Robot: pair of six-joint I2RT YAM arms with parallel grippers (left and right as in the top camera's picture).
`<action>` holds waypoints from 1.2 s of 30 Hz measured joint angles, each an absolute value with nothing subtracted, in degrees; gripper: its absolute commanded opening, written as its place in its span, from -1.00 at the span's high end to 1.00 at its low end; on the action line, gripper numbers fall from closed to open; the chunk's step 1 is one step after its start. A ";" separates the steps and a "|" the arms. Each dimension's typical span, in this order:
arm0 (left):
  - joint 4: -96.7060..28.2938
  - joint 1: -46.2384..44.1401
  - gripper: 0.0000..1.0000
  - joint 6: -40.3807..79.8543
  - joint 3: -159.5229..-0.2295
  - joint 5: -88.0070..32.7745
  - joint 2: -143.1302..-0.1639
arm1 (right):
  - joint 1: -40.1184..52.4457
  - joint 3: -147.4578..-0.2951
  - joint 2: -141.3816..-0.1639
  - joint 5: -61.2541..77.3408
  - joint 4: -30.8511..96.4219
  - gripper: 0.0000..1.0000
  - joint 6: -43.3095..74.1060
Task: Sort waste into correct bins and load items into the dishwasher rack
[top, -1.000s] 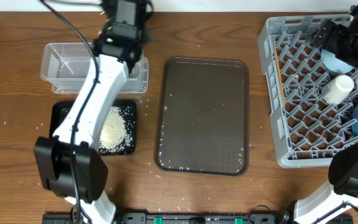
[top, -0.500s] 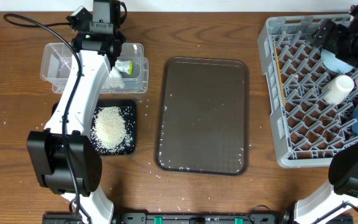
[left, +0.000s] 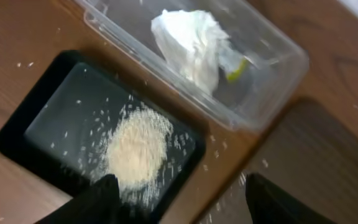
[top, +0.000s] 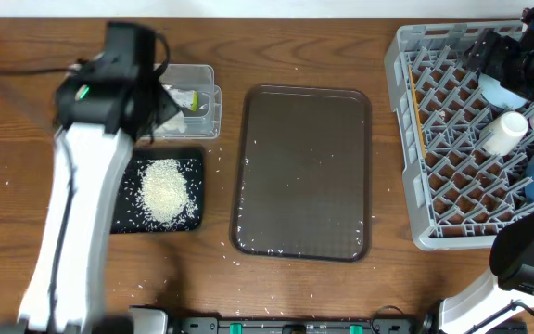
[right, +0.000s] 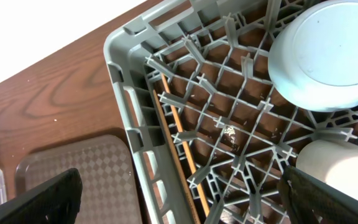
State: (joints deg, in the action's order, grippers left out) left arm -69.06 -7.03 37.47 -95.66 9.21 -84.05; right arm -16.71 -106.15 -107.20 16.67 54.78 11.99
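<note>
We see the rice heaped in the black tray, with the napkin and the yellow-green wrapper lying in the clear tub just beside it. Our left claw hangs above them, spread apart and empty. The right claw, likewise spread and empty, hovers over the rack, which holds a light-blue bowl, a white cup and chopsticks.
</note>
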 measured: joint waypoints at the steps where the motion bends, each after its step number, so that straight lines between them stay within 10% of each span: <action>1: -69.54 -7.75 -0.35 37.32 -95.02 8.93 -81.62 | -16.71 -106.15 -107.20 16.67 54.81 -0.99 11.99; 16: -79.66 -20.97 -0.75 37.04 -76.20 6.33 -47.33 | -16.71 -106.15 -107.20 16.67 54.81 -0.99 11.99; 36: -70.70 -21.10 -0.76 34.33 -66.72 4.16 -43.18 | -16.71 -106.15 -107.20 16.64 54.78 -0.99 11.99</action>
State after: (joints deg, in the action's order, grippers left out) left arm -70.70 -21.10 34.33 -66.72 4.16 -43.18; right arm -16.71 -106.15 -107.20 16.64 54.78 11.99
